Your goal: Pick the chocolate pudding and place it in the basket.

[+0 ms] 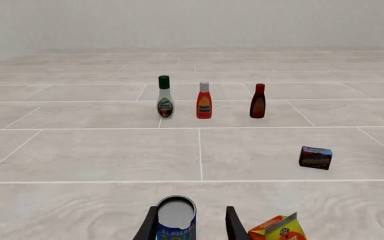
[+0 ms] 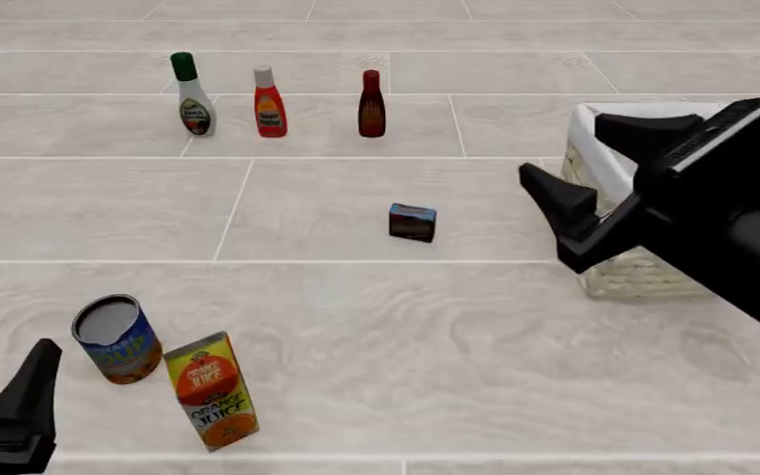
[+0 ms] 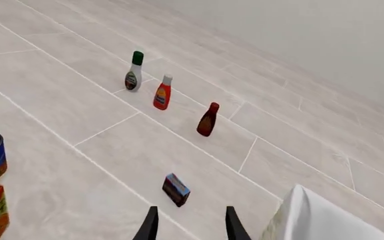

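Pale tiled surface (image 2: 353,307), plain off-white wall (image 1: 192,22)

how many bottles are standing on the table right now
3, in a row at the far side: green-capped bottle on the left, orange bottle in the middle, dark red bottle on the right. None appears hidden.

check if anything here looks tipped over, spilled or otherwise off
Nothing is spilled or damaged. The orange juice carton stands upright, close beside the soup can. The three bottles stand upright in a row, and the chocolate pudding sits apart from the basket.
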